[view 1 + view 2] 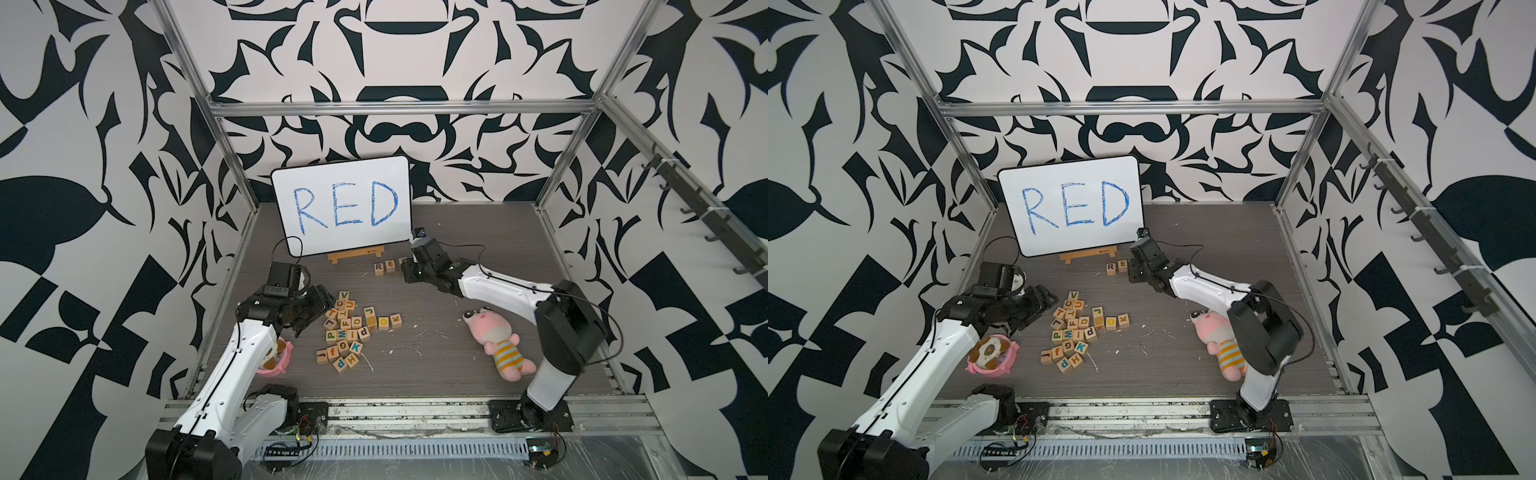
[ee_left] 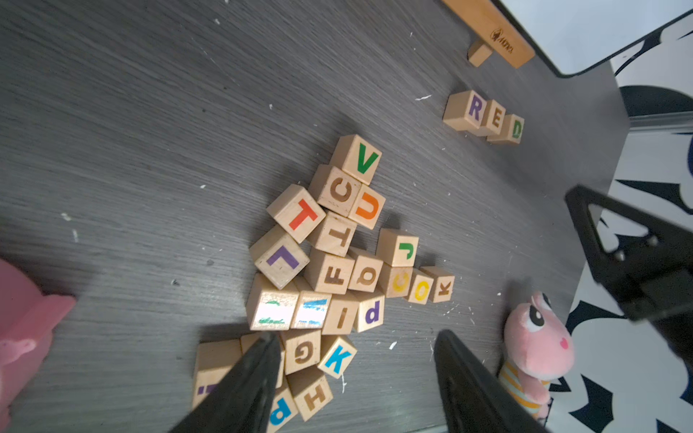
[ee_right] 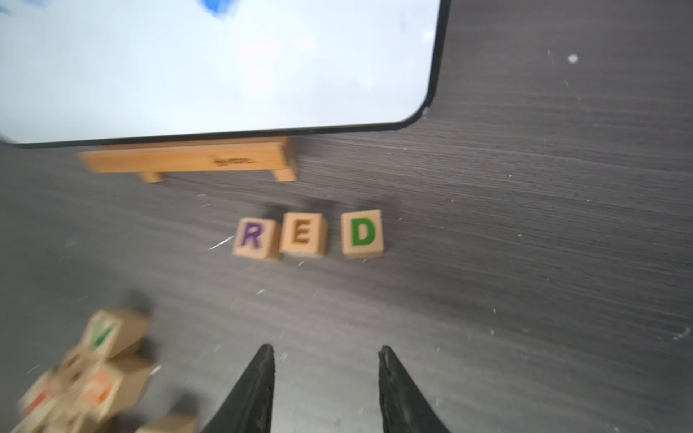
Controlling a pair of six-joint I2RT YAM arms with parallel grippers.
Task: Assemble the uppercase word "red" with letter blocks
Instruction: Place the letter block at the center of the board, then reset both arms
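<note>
Tabletop of dark wood grain, seen from above. Nearest on the left sits a pink bowl holding a small brown-and-white soft toy. Nearest on the right lies a pink plush toy in a striped shirt. Between them, toward the middle, is a loose pile of letter blocks showing V, C, U, T, F, K, H and others, some resting on top of each other. The left gripper hangs at the pile's left side with its jaws spread and nothing between them. Farther back, three blocks stand in a row reading RED: a purple R block, an orange-brown E block and a green D block. R and E seem to touch, though the right wrist view is blurred. D stands just beside E with a narrow gap. The right gripper is near the row's D end, jaws parted, empty and clear of the blocks. Behind the row, a whiteboard with RED handwritten in blue leans on a small wooden stand.
</note>
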